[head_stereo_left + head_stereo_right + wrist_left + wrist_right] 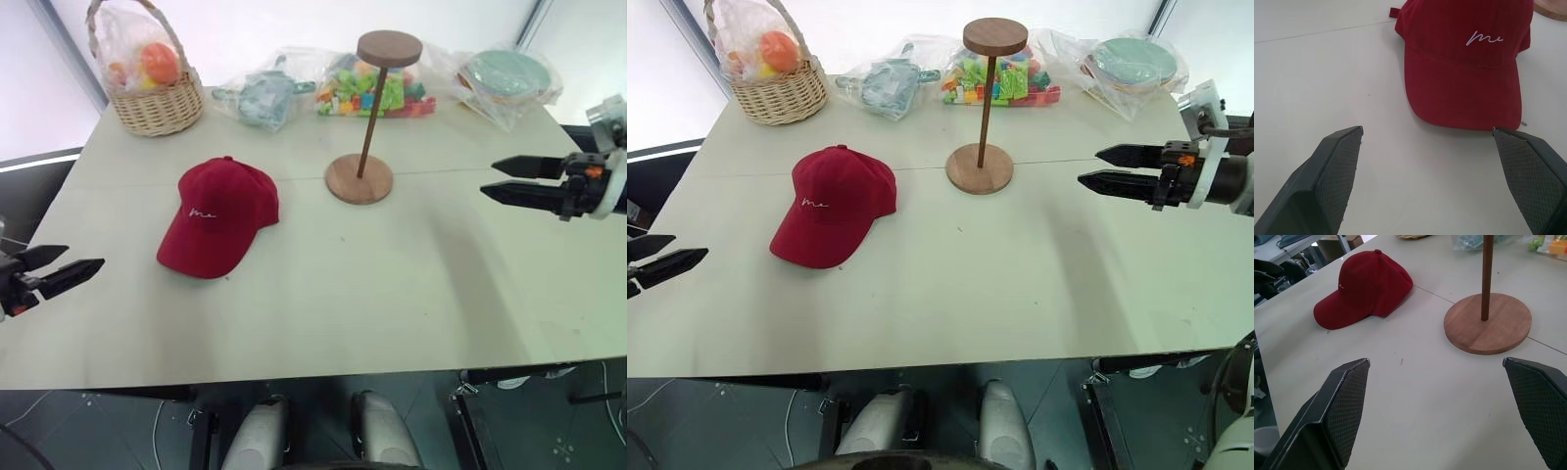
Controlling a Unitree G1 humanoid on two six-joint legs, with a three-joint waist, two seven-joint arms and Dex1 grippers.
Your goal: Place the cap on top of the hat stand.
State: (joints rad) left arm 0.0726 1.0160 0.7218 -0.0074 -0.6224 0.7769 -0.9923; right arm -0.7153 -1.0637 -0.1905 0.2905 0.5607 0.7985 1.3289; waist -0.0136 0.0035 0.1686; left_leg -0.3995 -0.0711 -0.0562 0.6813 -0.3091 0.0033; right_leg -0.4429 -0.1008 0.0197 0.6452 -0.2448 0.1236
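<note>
cap (219,217) flat on table (392,284), left of hat stand (364,127); left gripper (61,269) and right gripper (505,179) jaws apart, empty

I'm seeing black, tapered, mesh-textured fingers (1344,406) on my right gripper (500,179), orange detail and white wrist housing behind.

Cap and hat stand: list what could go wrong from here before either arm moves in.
1. The cap lies flat, brim toward the left gripper; open fingers closing on soft fabric may only pinch a fold, and it could slip.
2. The hat stand is a thin rod on a small base; a push from the cap or from the right gripper could tip it.
3. Its top disc is small, so an off-centre cap may slide off.
</note>
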